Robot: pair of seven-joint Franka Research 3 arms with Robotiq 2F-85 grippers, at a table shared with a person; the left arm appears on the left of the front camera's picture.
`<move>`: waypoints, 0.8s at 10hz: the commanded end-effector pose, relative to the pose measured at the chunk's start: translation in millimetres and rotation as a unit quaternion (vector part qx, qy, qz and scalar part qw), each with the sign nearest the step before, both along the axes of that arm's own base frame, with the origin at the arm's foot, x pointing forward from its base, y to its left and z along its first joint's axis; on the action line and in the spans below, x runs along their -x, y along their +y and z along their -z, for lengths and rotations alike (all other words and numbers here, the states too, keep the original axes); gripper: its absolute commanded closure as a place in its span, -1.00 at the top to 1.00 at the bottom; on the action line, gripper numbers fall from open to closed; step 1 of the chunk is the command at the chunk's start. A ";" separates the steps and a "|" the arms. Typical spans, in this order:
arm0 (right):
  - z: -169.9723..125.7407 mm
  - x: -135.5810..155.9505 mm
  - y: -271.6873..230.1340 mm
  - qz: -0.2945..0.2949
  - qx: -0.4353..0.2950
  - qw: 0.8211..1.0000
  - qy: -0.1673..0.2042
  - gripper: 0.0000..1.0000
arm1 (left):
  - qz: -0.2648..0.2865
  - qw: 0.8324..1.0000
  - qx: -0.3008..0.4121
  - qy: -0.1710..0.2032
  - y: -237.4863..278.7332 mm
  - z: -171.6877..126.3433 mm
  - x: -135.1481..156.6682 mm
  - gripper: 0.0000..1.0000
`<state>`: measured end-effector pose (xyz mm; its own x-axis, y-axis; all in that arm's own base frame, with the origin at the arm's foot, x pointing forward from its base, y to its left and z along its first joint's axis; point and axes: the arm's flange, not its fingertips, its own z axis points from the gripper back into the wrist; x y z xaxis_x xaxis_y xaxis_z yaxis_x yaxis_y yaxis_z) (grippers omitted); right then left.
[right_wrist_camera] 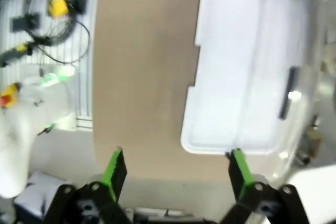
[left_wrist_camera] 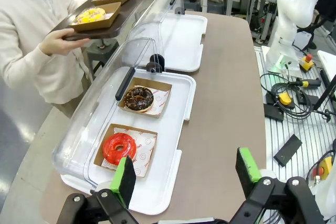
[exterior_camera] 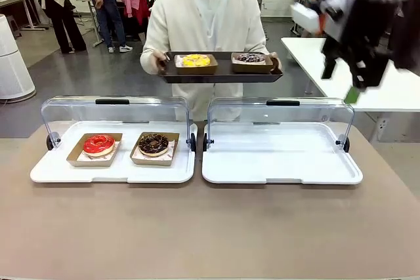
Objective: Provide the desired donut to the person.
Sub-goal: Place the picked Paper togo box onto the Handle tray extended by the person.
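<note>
Brown table (exterior_camera: 210,227), red donut (left_wrist_camera: 119,148) beside left tool (left_wrist_camera: 186,174)

Bright, even indoor light – soft shadows, right wrist view blurred, glare on the clear lids (exterior_camera: 115,111).

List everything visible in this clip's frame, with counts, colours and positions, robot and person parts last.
red donut: 1, red icing, in a brown paper tray, left case.
chocolate donut: 1, dark brown, in a brown paper tray, left case, right of the red one.
yellow donut: 1, yellow, on the serving tray.
purple donut: 1, purplish, on the serving tray.
serving tray: 1, dark brown, held by the person.
left case: 1, white base, clear lid open.
right case: 1, white, lid open, no donuts.
table: 1, brown.
person: 1, cream cardigan, far side.
left claw: open.
right claw: open, raised at the right.
</note>
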<state>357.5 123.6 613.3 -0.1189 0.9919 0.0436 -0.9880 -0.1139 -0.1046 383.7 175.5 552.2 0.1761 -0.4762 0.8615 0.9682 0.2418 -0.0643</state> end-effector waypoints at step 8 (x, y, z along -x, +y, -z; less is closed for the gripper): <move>10.7 22.6 -43.0 0.038 -0.034 0.998 -0.034 1.00 | 0.003 1.000 0.002 -0.006 0.7 -1.1 1.7 1.00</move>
